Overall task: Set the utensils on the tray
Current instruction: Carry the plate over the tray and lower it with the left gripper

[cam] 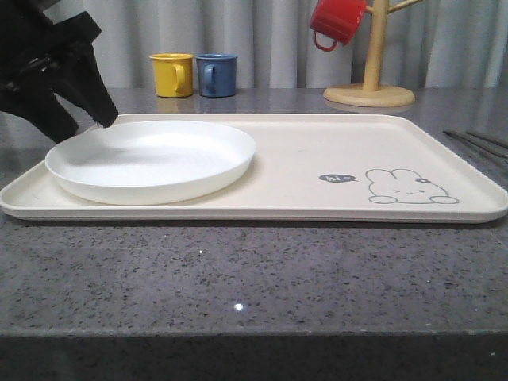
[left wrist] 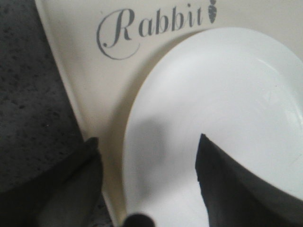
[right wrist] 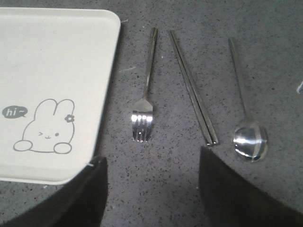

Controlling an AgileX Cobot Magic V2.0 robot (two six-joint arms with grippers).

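The left gripper [cam: 99, 119] hung over the 9 o'clock end of the tray [cam: 317, 159], its dark fingers spread apart and holding nothing. In the left wrist view the left gripper [left wrist: 147, 189] showed one finger [left wrist: 71, 184] above the tray's rim and the grey counter, and the other finger above the white plate [left wrist: 227, 109]. Next to the plate, the word "Rabbit" [left wrist: 151, 26] was printed on the tray [left wrist: 80, 71].

The right gripper [right wrist: 151, 189] was also spread apart, with nothing between its fingers, above the grey counter [right wrist: 165, 179] just beside the tray's corner [right wrist: 57, 56]. Outward from it, three utensils lay on the counter, off the tray, side by side and apart from each other: the fork [right wrist: 144, 99] nearest the tray, then the chopsticks [right wrist: 193, 87] touching each other, then the spoon [right wrist: 246, 109].

In the front view the plate [cam: 151, 159] took the 9 o'clock half of the tray; the bunny drawing [cam: 409, 189] and the "hi" bubble [cam: 337, 178] were toward 4 o'clock. At 3 o'clock, past the tray's rim, thin utensil handles [cam: 476, 143] showed on the counter. At 12 o'clock behind the tray stood a yellow mug [cam: 173, 75] and a blue mug [cam: 216, 75], very near each other. Toward 1 o'clock a red mug [cam: 337, 22] hung on a wooden mug stand [cam: 371, 71].
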